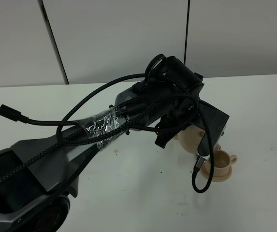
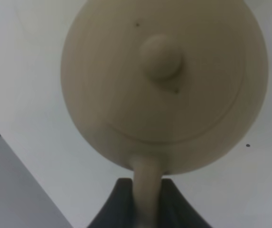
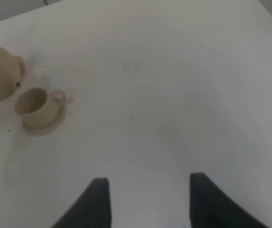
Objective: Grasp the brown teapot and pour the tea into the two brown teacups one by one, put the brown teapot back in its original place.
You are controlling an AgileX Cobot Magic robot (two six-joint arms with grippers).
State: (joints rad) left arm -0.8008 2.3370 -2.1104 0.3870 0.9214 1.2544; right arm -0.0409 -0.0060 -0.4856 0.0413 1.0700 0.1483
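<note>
Legend, high view and both wrist views. Your left arm point(image 1: 46, 150) reached across the white table point(image 1: 143, 198) into its right half. The left gripper point(image 2: 145, 181) was clenched on the loop handle point(image 2: 145, 202) of the brown teapot point(image 2: 164, 95), with one dark finger on each side of the handle. The lid knob point(image 2: 160, 56) faced the wrist camera. From above, the teapot showed only as a tan curve under the wrist, just beside the teacup point(image 1: 220, 162). The teacup stood upright on its saucer point(image 1: 223, 178). The teapot was held clear of the table. Your right gripper point(image 3: 147, 202) was released, jaws apart over bare table, well apart from teapot and teacup.
</note>
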